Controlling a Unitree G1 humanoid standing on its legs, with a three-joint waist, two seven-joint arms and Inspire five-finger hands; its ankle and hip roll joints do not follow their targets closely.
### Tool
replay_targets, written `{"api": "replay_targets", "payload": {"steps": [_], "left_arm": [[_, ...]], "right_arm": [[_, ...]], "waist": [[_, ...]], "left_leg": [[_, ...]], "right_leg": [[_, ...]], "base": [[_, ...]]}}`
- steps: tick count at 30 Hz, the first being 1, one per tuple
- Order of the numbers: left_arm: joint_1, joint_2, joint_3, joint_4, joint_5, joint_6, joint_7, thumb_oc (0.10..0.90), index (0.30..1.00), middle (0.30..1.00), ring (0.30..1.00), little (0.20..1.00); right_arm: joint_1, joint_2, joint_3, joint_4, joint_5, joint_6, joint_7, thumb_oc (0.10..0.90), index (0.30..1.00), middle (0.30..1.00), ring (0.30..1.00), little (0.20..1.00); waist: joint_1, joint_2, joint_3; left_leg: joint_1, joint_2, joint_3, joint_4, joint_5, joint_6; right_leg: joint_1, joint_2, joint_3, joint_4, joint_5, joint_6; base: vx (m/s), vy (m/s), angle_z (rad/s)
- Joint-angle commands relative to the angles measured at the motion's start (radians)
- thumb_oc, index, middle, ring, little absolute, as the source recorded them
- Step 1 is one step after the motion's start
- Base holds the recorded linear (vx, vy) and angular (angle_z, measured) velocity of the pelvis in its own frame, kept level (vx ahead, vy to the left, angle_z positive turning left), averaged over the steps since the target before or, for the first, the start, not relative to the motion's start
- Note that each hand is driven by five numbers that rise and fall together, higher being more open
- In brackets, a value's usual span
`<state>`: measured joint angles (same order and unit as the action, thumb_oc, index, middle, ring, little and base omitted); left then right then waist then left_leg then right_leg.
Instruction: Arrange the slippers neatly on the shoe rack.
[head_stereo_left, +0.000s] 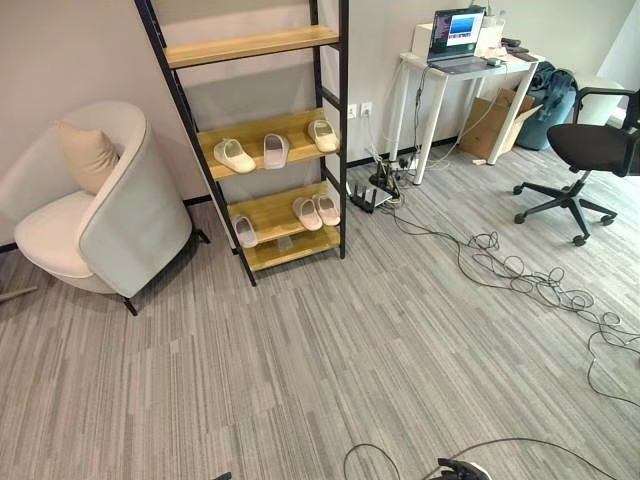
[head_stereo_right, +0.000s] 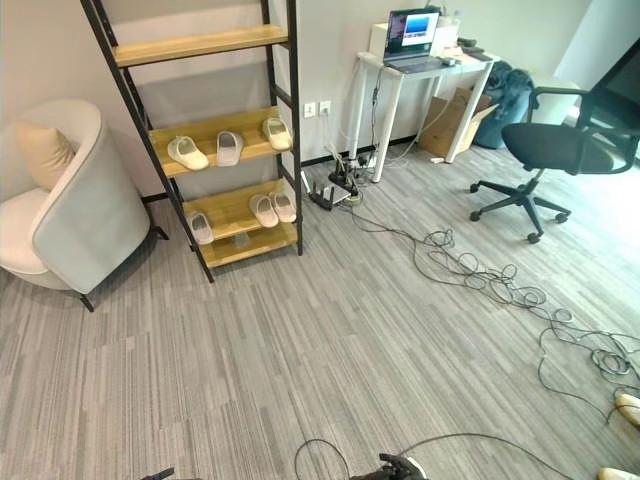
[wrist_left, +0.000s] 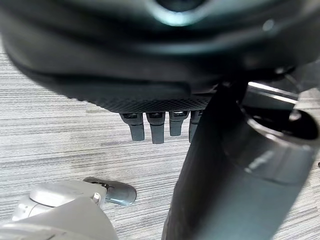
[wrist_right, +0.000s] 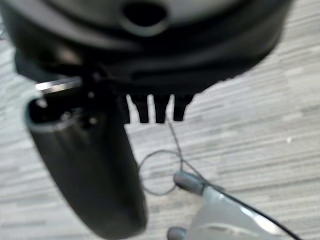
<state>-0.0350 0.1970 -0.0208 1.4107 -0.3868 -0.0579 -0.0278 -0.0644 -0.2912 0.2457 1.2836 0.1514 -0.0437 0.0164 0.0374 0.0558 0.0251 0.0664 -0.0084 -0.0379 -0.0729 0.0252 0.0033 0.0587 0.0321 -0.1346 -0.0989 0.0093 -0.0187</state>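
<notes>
The black-framed shoe rack (head_stereo_left: 255, 45) with wooden shelves leans on the far wall. On its middle shelf lie three pale slippers: one at the left (head_stereo_left: 234, 155), one in the middle (head_stereo_left: 275, 150) and one at the right (head_stereo_left: 322, 134). The lower shelf holds a single slipper (head_stereo_left: 245, 231) at its left end and a pair (head_stereo_left: 316, 211) side by side at the right. Nothing lies on the top shelf. My left hand (wrist_left: 156, 131) hangs over the carpet, fingers straight and holding nothing. My right hand (wrist_right: 150, 107) hangs the same way, open and holding nothing.
A white armchair (head_stereo_left: 100, 210) with a cushion stands left of the rack. To its right are a white desk (head_stereo_left: 455, 70) with a laptop, a black office chair (head_stereo_left: 590, 150) and cables (head_stereo_left: 520, 275) strewn over the carpet. Two pale objects (head_stereo_right: 628, 407) lie at the floor's right edge.
</notes>
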Motion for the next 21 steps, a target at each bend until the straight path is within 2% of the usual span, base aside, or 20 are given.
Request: {"api": "replay_targets", "payload": {"steps": [1, 9, 15, 18, 19, 20, 21], "left_arm": [[-0.052, 0.012, 0.019, 0.048, 0.035, -0.013, 0.020, 0.800, 0.900, 0.900, 0.900, 0.900], [-0.057, 0.004, -0.011, 0.025, 0.051, -0.024, 0.033, 0.800, 0.900, 0.900, 0.900, 0.900], [-0.071, 0.005, -0.028, 0.022, 0.045, -0.018, 0.023, 0.800, 0.900, 0.900, 0.900, 0.900], [-0.072, 0.011, -0.033, 0.000, 0.028, -0.024, 0.010, 0.800, 0.900, 0.900, 0.900, 0.900], [-0.068, 0.014, -0.034, -0.018, 0.009, -0.028, -0.002, 0.800, 0.900, 0.900, 0.900, 0.900], [-0.066, 0.016, -0.033, -0.024, 0.003, -0.027, -0.006, 0.800, 0.900, 0.900, 0.900, 0.900], [-0.078, 0.018, -0.040, -0.031, -0.007, -0.031, 0.001, 0.800, 0.900, 0.900, 0.900, 0.900]], "right_arm": [[-0.026, 0.010, 0.039, -0.015, -0.033, -0.017, -0.016, 0.800, 0.900, 0.900, 0.900, 0.900], [-0.011, 0.023, 0.041, -0.010, -0.022, -0.020, -0.016, 0.800, 0.900, 0.900, 0.900, 0.900], [-0.025, 0.032, 0.084, -0.007, -0.051, -0.011, -0.001, 0.800, 0.900, 0.900, 0.900, 0.900], [-0.033, 0.025, 0.091, -0.020, -0.054, -0.014, 0.003, 0.800, 0.900, 0.900, 0.900, 0.900], [-0.031, 0.016, 0.087, -0.027, -0.052, -0.018, 0.007, 0.800, 0.900, 0.900, 0.900, 0.900], [-0.033, 0.009, 0.086, -0.031, -0.051, -0.018, 0.011, 0.800, 0.900, 0.900, 0.900, 0.900], [-0.041, 0.000, 0.099, -0.035, -0.060, -0.018, 0.018, 0.800, 0.900, 0.900, 0.900, 0.900]], "waist": [[0.006, -0.071, -0.012], [0.010, -0.078, 0.009], [0.022, -0.092, 0.061], [0.033, -0.099, 0.087], [0.037, -0.104, 0.101], [0.044, -0.104, 0.115], [0.055, -0.108, 0.162]], "left_leg": [[0.011, 0.016, -0.035, -0.014, -0.061, -0.031], [0.018, 0.020, -0.046, -0.014, -0.063, -0.035], [0.008, 0.037, -0.063, 0.020, -0.067, -0.041], [-0.041, 0.041, -0.068, 0.119, -0.091, -0.054], [-0.076, 0.037, -0.067, 0.192, -0.108, -0.061], [-0.105, 0.031, -0.062, 0.254, -0.092, -0.071], [-0.227, 0.025, -0.054, 0.442, -0.002, -0.103]], "right_leg": [[0.039, -0.080, 0.004, 0.012, -0.062, 0.110], [0.049, -0.079, -0.009, 0.012, -0.069, 0.106], [0.057, -0.070, -0.025, 0.024, -0.074, 0.079], [0.035, -0.063, -0.028, 0.069, -0.100, 0.060], [0.034, -0.064, -0.028, 0.076, -0.108, 0.054], [0.038, -0.065, -0.029, 0.078, -0.112, 0.050], [0.048, -0.074, -0.045, 0.077, -0.115, 0.040]], "base": [[0.00, 0.000, 0.00], [0.01, -0.032, 0.05], [0.01, -0.101, 0.07], [0.00, -0.117, 0.10], [0.00, -0.131, 0.23], [-0.02, -0.181, 0.21], [-0.03, -0.120, 0.06]]}}
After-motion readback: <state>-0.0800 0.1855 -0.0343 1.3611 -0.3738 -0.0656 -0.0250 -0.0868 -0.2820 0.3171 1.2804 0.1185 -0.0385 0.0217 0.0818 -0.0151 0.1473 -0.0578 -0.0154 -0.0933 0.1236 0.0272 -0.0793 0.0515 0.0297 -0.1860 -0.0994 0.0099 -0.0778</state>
